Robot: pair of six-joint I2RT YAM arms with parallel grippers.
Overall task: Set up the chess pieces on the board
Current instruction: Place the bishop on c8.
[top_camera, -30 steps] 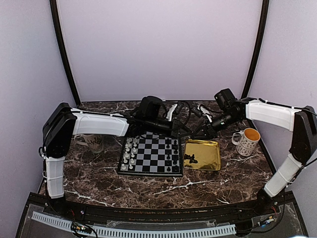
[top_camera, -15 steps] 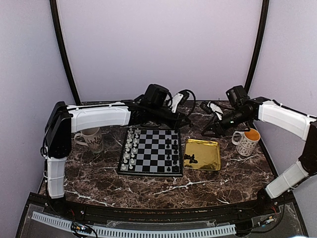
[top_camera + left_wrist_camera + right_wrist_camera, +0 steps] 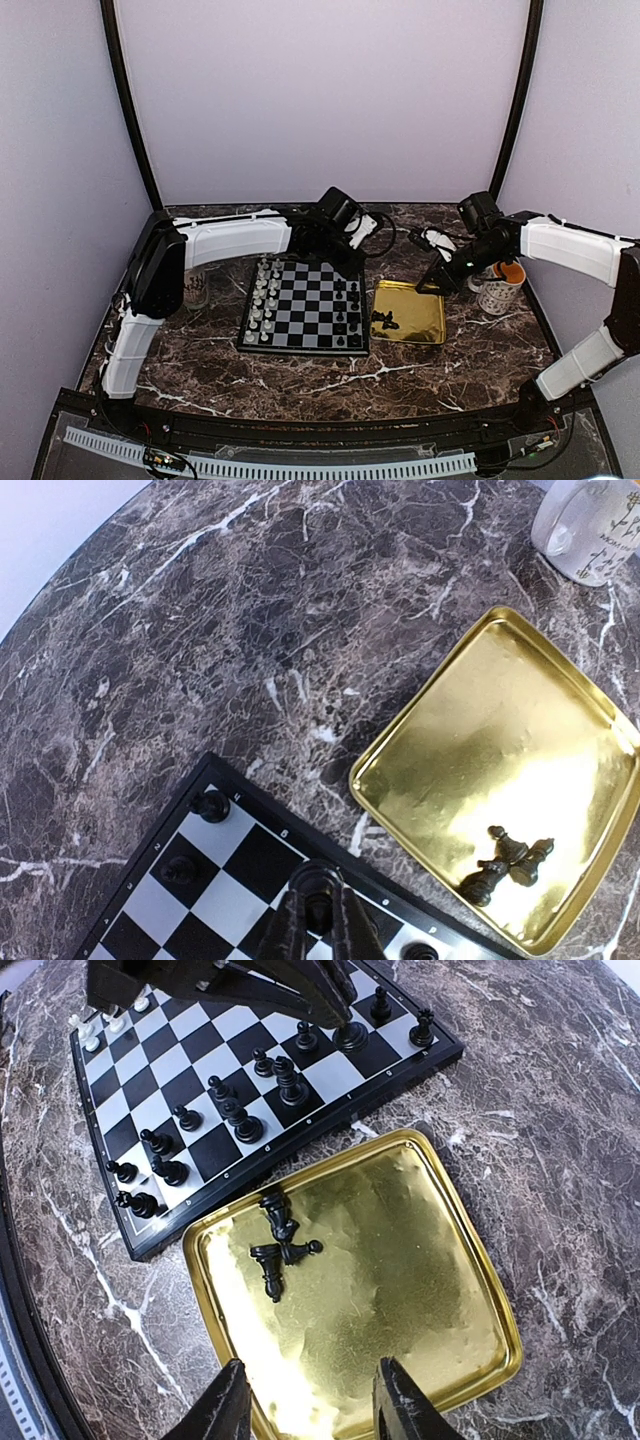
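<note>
Nearest the arm bases, the chessboard (image 3: pixel 305 318) lay flat on the marble tabletop (image 3: pixel 300 385). The pale pieces (image 3: pixel 262 305) stood in two files along its left side, and the black pieces (image 3: pixel 347 312) only partly filled its right. Just beside it on the right sat the gold tray (image 3: pixel 420 305), where a few toppled black pieces (image 3: pixel 275 1245) lay in a cluster near the board-side edge, not yet dealt with. Farther back, the left gripper (image 3: pixel 318 918) had come down within the last second, from off the board's far rim to its far right corner. Its jaws were pinching an upright black piece (image 3: pixel 318 883) at or just above a square in the outer file; whether the base touched the board could not be told. That looked like a placement in its last stage, with only the release left. In the same second the right gripper (image 3: pixel 310 1380) had dropped slightly from near the tray's far edge to hover over its far portion, its jaws spread and empty and the cluster ahead of them. This suggested the next pick was being lined up while the left arm finished. Farthest back, a white mug (image 3: pixel 497 292) stood right of the tray, partly behind the right arm, and a second mug (image 3: pixel 195 290) was half hidden behind the left arm.
</note>
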